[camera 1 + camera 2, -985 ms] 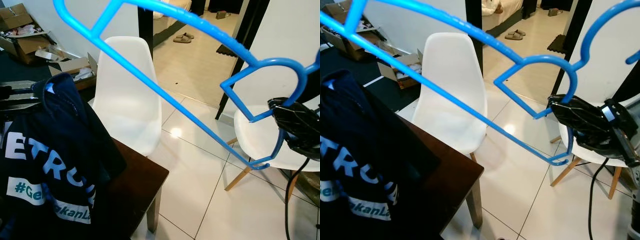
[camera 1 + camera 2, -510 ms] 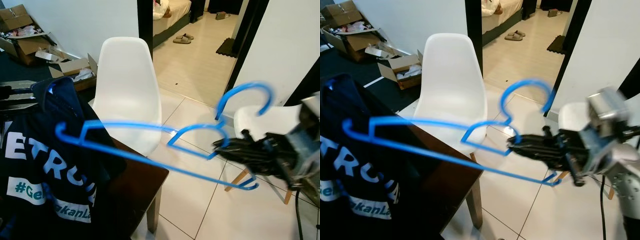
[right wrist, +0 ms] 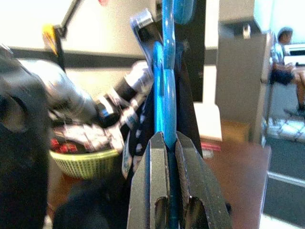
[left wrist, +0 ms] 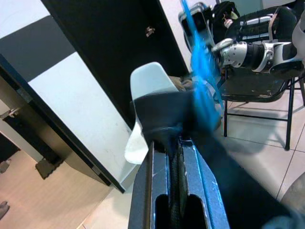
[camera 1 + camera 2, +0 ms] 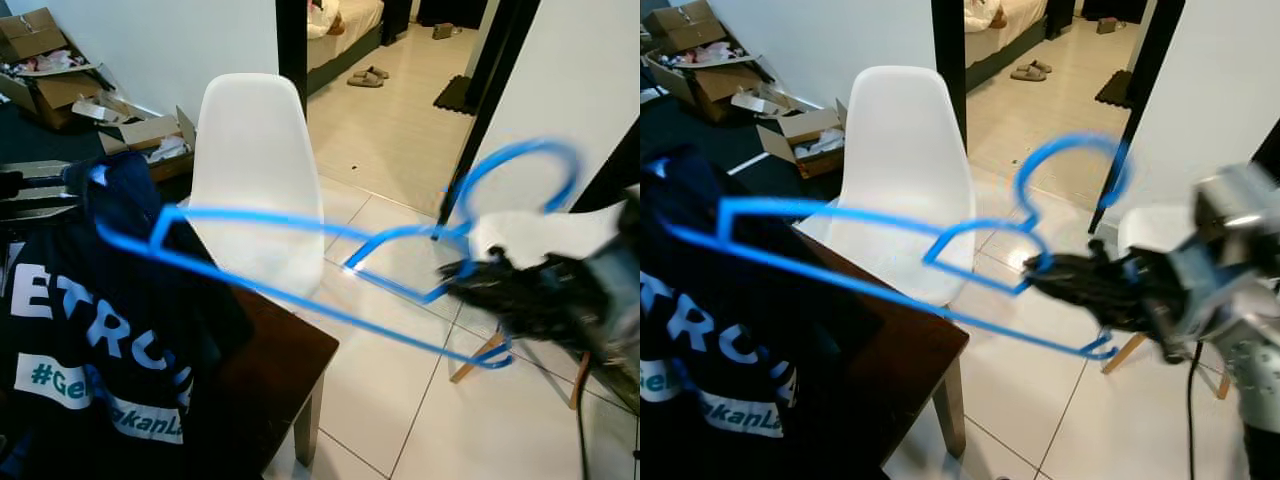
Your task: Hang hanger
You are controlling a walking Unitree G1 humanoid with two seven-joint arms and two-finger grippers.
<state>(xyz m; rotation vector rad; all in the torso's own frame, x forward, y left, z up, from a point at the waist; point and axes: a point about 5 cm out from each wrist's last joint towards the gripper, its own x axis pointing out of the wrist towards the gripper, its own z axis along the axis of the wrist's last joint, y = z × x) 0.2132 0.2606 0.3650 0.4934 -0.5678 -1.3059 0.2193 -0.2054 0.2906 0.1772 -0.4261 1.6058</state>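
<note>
White chair (image 5: 255,180) by brown table (image 5: 275,375), cardboard boxes (image 5: 60,80) w/ clutter, slippers (image 5: 365,76) past doorway, tiled floor (image 5: 400,400)

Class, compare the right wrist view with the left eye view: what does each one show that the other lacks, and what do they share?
Right wrist view: a woven basket on the brown table, and a seated person in the background. Left eye view: a white chair, cardboard boxes, and slippers past the doorway. Shared: the right gripper shut on the blue hanger, near the dark printed garment.
</note>
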